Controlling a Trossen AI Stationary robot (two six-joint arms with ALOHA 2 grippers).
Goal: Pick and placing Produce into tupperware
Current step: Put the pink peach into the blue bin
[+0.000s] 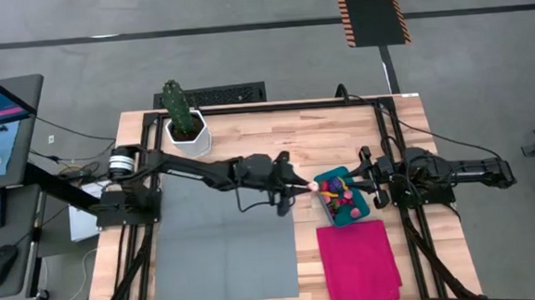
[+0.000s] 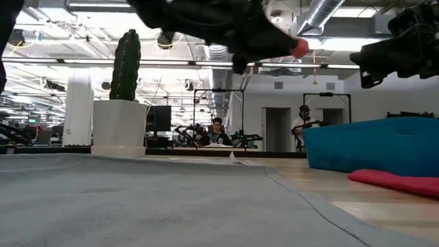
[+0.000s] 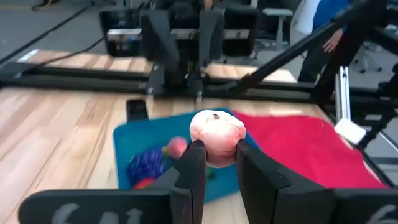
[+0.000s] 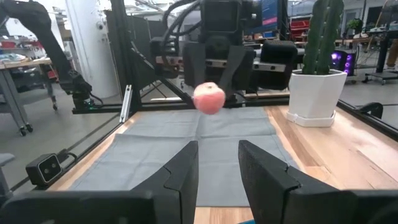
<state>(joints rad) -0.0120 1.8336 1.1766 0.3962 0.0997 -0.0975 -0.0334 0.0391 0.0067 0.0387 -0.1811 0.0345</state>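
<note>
My left gripper (image 1: pixel 305 188) reaches from the table's left to the left rim of the teal tupperware (image 1: pixel 343 199) and is shut on a pink peach-like piece of produce (image 3: pixel 216 129). The right wrist view shows this fruit (image 4: pixel 208 98) in the air. Inside the tub lie a purple piece (image 3: pixel 146 165), a pink-red one (image 3: pixel 177 146) and other small pieces. My right gripper (image 4: pixel 217 149) waits just right of the tub (image 1: pixel 362 174), open, with nothing between its fingers. My left gripper pinches the pink fruit's lower sides (image 3: pixel 211 149) between its two fingertips (image 3: pixel 198 152). The fingers come from the table's left, nearly level and tipped slightly down. The fruit is lifted clear, over the tub's left rim (image 3: pixel 124 140).
A magenta cloth (image 1: pixel 358 261) lies just near of the tub. A large grey mat (image 1: pixel 223 255) covers the table's near left. A green cactus (image 1: pixel 179 104) in a white pot (image 1: pixel 187 132) stands at the far left. People sit in the room behind (image 2: pixel 217 130).
</note>
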